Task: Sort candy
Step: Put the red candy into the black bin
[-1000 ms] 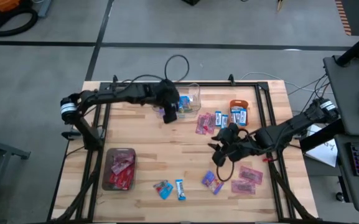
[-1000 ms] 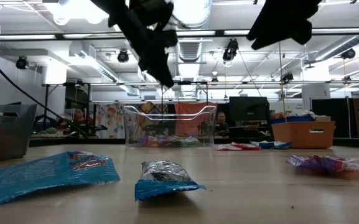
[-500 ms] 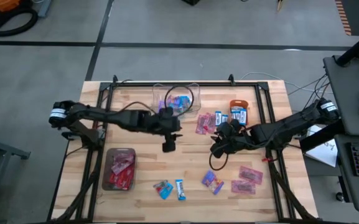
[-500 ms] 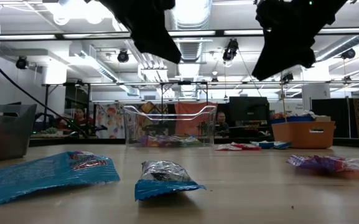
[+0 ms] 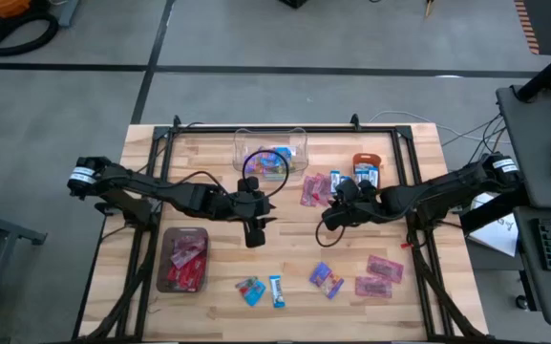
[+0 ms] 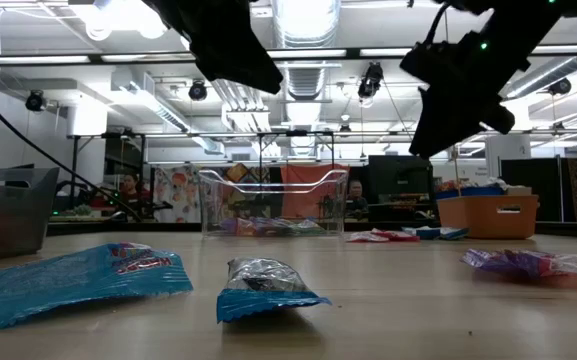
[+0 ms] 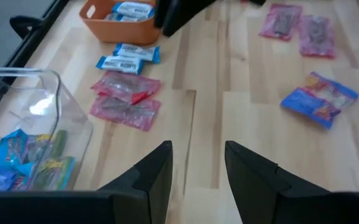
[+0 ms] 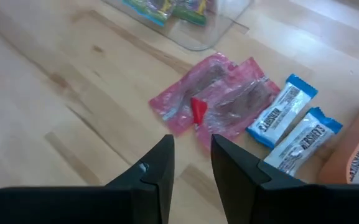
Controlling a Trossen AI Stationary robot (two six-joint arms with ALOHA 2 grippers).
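Pink-red wrappers are what this one comes down to, I reckon: the right end effector (image 8: 190, 163) hangs over the bench with its two dark fingers a narrow gap apart and nothing between them, and the pair of overlapping pink-red candy packets (image 8: 213, 99) lies just ahead of the tips, at about 12 o'clock off them in the right wrist view. Their long axis runs on a slant, roughly 8 to 2 o'clock there, so my guess is the wrist wants a bit of a turn before it comes down across one. In the high view that end effector (image 5: 332, 216) sits just below the same packets (image 5: 313, 189), so the right arm is plainly the nearer one. Right beside them lie two blue-and-white bars (image 8: 290, 132), then the orange bowl (image 5: 367, 170) at about 3 o'clock. The left end effector (image 7: 195, 179) is well apart near the middle of the bench (image 5: 218, 258), fingers parted and empty. Farther out: the clear plastic box (image 5: 270, 153) at 12 o'clock with sweets already in it, a grey tray (image 5: 184, 260) at 8 o'clock holding red ones, and loose packets along the near edge, teal (image 5: 250, 290), blue (image 5: 276, 290), purple (image 5: 326, 279) and pink (image 5: 380, 276). Bench is bare pale wood. Beyond it, an open workshop with ceiling lights and a person (image 6: 126, 190) far back.
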